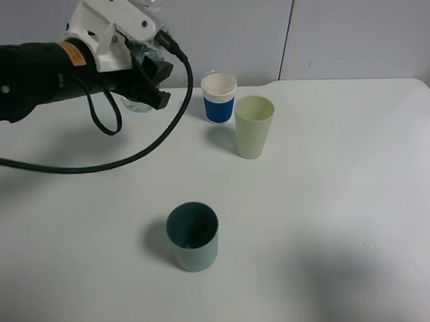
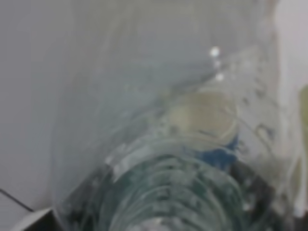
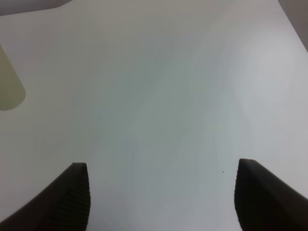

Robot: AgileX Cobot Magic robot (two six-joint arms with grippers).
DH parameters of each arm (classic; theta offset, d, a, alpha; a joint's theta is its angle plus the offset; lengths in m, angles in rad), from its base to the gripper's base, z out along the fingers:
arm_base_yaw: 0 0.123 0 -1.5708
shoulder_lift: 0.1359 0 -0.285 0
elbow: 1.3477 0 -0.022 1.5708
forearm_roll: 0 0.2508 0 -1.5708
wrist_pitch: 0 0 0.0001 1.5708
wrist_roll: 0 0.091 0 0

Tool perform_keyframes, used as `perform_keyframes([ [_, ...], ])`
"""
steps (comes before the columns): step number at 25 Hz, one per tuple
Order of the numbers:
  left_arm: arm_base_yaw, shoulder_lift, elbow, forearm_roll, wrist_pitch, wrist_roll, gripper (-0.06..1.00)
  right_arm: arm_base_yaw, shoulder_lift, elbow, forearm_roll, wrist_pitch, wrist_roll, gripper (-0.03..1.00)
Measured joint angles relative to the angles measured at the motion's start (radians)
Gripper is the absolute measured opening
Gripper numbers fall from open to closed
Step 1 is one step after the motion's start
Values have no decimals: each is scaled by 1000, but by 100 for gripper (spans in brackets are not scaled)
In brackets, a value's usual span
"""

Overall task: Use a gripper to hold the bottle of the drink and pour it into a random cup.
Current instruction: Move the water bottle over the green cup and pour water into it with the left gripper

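My left gripper point(image 1: 143, 68), black with white jaw parts and an orange label, is shut on the clear bottle of the drink point(image 1: 132, 102) at the back left of the table. Only the bottle's ends show past the jaws. In the left wrist view the bottle point(image 2: 168, 159) fills the frame, blurred, with its green-tinted ridged plastic near the camera. The dark teal-green cup point(image 1: 193, 237) stands upright and empty at the front middle, well apart from the bottle. My right gripper point(image 3: 161, 197) is open and empty over bare table; it does not show in the exterior view.
A blue-and-white cup point(image 1: 219, 98) and a pale yellow-green tumbler point(image 1: 254, 127) stand at the back middle, to the right of the bottle. The tumbler's edge shows in the right wrist view point(image 3: 9, 86). The left arm's black cable point(image 1: 129, 161) hangs over the white table point(image 1: 345, 198).
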Motion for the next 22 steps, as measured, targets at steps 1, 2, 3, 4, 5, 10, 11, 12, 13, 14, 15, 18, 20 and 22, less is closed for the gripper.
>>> perform_keyframes([
  [1, 0, -25, 35, 4, -29, 23, 50, 0, 0, 0, 0, 0, 0, 63],
  [2, 0, -49, 64, 7, -62, 48, 50, 0, 0, 0, 0, 0, 0, 63],
  [3, 0, -69, 98, 9, -90, 71, 50, 0, 0, 0, 0, 0, 0, 63],
  [4, 0, -92, 127, 10, -110, 91, 50, 0, 0, 0, 0, 0, 0, 63],
  [5, 0, -112, 150, 10, -125, 112, 50, 0, 0, 0, 0, 0, 0, 63],
  [10, 0, -178, 260, 11, -140, 212, 50, 0, 0, 0, 0, 0, 0, 63],
  [11, 0, -186, 279, 11, -143, 231, 50, 0, 0, 0, 0, 0, 0, 63],
  [12, 0, -192, 299, 11, -148, 255, 50, 0, 0, 0, 0, 0, 0, 63],
  [13, 0, -194, 313, 11, -151, 281, 50, 0, 0, 0, 0, 0, 0, 63],
  [14, 0, -197, 330, 11, -153, 306, 50, 0, 0, 0, 0, 0, 0, 63],
  [15, 0, -197, 343, 11, -154, 326, 50, 0, 0, 0, 0, 0, 0, 63],
  [18, -8, -198, 376, 11, -157, 387, 50, 0, 0, 0, 0, 0, 0, 63],
  [20, -19, -198, 393, 11, -158, 442, 50, 0, 0, 0, 0, 0, 0, 63],
  [22, -31, -198, 409, 11, -159, 503, 50, 0, 0, 0, 0, 0, 0, 63],
])
